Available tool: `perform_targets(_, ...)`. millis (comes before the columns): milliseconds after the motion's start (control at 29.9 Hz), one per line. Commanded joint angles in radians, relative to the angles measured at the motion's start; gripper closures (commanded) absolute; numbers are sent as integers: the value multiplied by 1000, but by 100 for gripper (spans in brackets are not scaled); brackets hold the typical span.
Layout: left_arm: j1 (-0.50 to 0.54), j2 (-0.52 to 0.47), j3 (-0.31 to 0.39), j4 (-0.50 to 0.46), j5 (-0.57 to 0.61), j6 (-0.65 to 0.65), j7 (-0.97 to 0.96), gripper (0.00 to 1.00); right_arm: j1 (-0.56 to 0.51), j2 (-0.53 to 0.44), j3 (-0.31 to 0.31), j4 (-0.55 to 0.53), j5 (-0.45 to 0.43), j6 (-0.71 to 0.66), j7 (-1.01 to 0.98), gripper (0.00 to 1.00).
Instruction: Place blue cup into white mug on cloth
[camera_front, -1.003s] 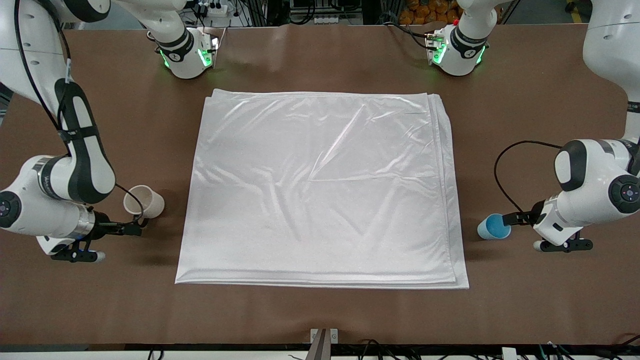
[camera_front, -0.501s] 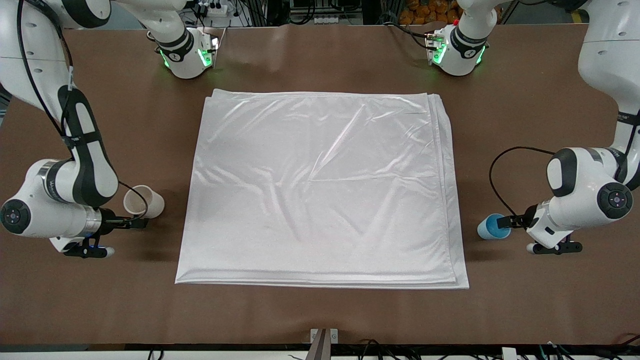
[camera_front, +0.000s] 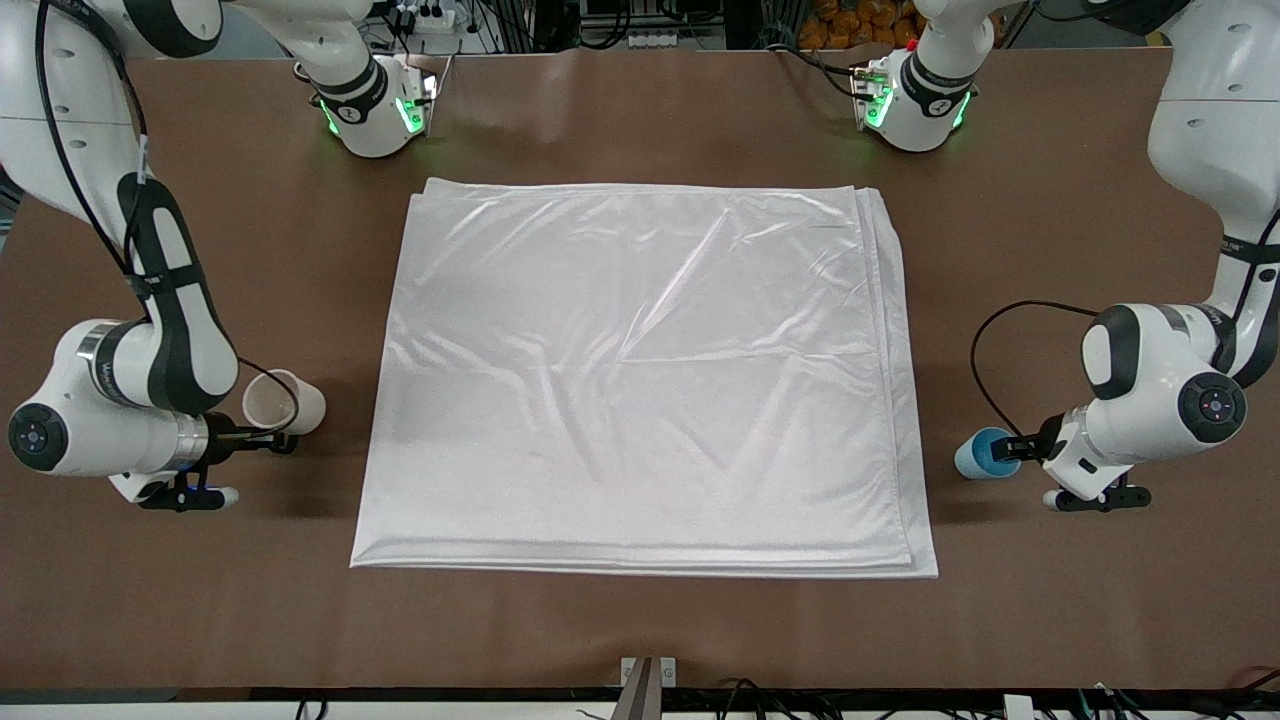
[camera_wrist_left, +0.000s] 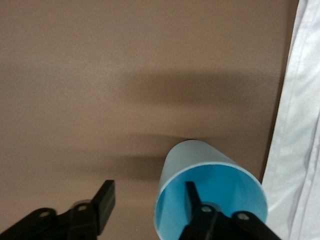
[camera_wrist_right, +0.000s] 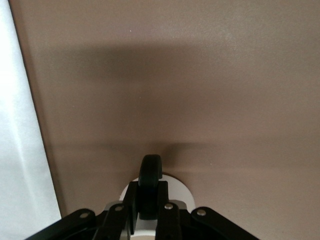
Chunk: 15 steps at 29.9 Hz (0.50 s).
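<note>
The small light-blue tapered cup (camera_wrist_left: 210, 192) looks light and thin-walled; the left gripper (camera_wrist_left: 150, 205) straddles its rim, fingers apart, at the left arm's end of the table (camera_front: 640, 620). The cream-white ceramic mug (camera_front: 283, 402) seems heavier; the right gripper (camera_wrist_right: 149, 200) is clamped on its black loop handle (camera_wrist_right: 150, 172).

Robotics lab, two arms (camera_front: 130, 330), cables (camera_front: 760, 690)

Brown table (camera_front: 640, 630); cables (camera_front: 760, 690) & small metal bracket (camera_front: 647, 672) at its front-camera edge.
</note>
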Motion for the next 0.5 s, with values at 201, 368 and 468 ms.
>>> perform_targets(201,3,4,-11,4,26,13,-29,100,12,-11,15,3,10,-19,60,100)
perform_targets(368,5,4,-11,5,25,13,-29,100,62,-23,17,11,10,-33,174,100)
perform_targets(468,3,4,-11,7,25,13,-29,100,90,-32,17,25,12,-82,243,100)
